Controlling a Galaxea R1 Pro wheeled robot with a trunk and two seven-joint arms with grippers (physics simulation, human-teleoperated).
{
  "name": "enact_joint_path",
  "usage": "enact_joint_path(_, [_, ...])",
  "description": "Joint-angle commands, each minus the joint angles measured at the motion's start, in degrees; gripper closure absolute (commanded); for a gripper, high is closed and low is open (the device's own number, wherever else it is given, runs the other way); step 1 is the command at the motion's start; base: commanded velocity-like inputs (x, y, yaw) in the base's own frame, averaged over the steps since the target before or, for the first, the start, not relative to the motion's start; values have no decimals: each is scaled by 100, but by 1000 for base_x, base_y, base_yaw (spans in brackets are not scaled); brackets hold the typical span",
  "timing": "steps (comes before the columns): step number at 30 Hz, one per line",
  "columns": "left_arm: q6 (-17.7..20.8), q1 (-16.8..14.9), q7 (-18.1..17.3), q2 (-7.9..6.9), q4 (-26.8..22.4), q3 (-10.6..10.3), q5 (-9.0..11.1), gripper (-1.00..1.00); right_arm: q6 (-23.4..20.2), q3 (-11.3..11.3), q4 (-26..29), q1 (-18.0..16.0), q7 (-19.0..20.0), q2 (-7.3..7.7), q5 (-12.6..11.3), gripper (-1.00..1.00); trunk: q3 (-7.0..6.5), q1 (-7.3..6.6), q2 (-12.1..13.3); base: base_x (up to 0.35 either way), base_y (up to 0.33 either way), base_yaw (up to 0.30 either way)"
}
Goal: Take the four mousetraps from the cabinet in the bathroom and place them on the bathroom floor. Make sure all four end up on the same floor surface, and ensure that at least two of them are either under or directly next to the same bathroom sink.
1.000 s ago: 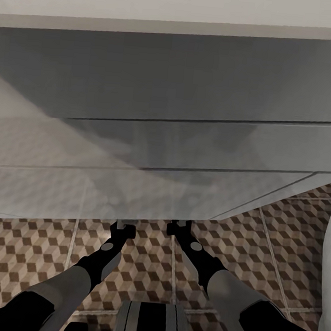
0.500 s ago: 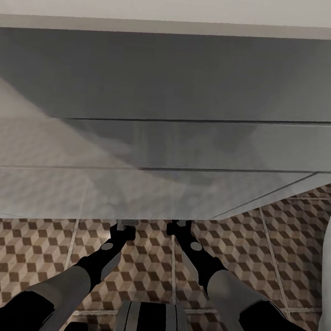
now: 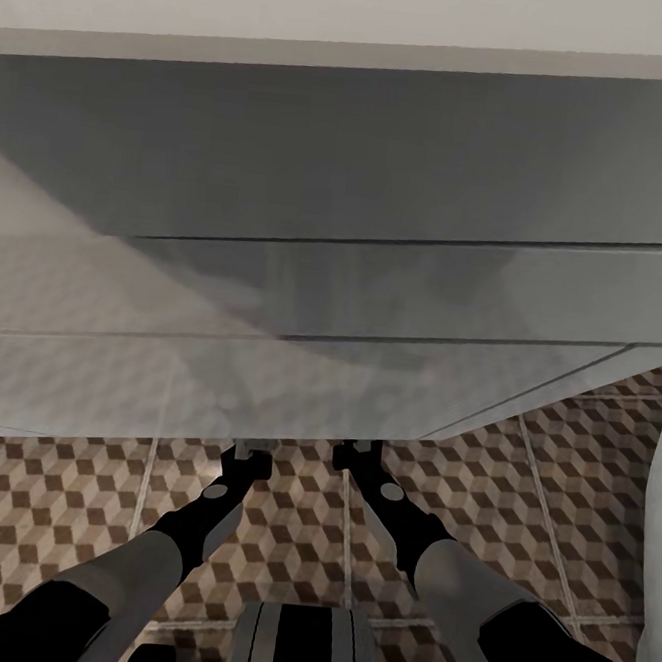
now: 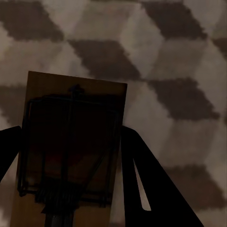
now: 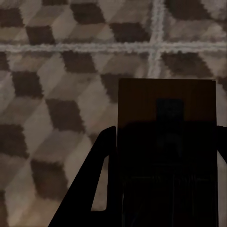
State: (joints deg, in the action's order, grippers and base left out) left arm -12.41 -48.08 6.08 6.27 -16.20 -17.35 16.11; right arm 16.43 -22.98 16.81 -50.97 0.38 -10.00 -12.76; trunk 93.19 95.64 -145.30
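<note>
**Nothing has moved: both claws hold traps low beside the vanity**

Across the last second the head view is unchanged; the arms, the vanity and the tiles sit exactly where they were, so this reads as a pause rather than a step; no release has begun.

The left claw (image 3: 250, 454) and the right claw (image 3: 358, 454) reach forward and down, their tips at the lower edge of the white vanity (image 3: 376, 275); the patterned bathroom floor (image 3: 45, 507) lies below them.

In the left wrist view the fingers (image 4: 146, 189) are closed on a tan mousetrap (image 4: 71, 142), its dark wire frame facing the camera, with tiles close behind it; in the right wrist view another mousetrap (image 5: 165, 142) sits gripped between dark fingers (image 5: 94, 184), over tiles and a pale grout line.

Judging by this, two traps are poised at the foot of the sink unit; whether either touches the floor cannot be told; letting go here would likely satisfy the beside-the-sink condition.
</note>
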Motion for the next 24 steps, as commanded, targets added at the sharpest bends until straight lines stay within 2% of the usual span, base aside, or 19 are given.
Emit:
enact_joint_path(1, [2,-2,-10,1,-5,3,-17,100,1,1,3,0,15,0,-8,100,0,0,0,0,0,0])
enact_joint_path(10, [-6,-25,-10,-3,-107,3,-20,100,-2,0,208,-47,15,0,-10,100,0,0,0,0,0,0])
enact_joint_path(24, [2,-68,-10,2,-112,3,-17,100,-8,0,240,-46,15,0,-16,100,0,0,0,0,0,0])
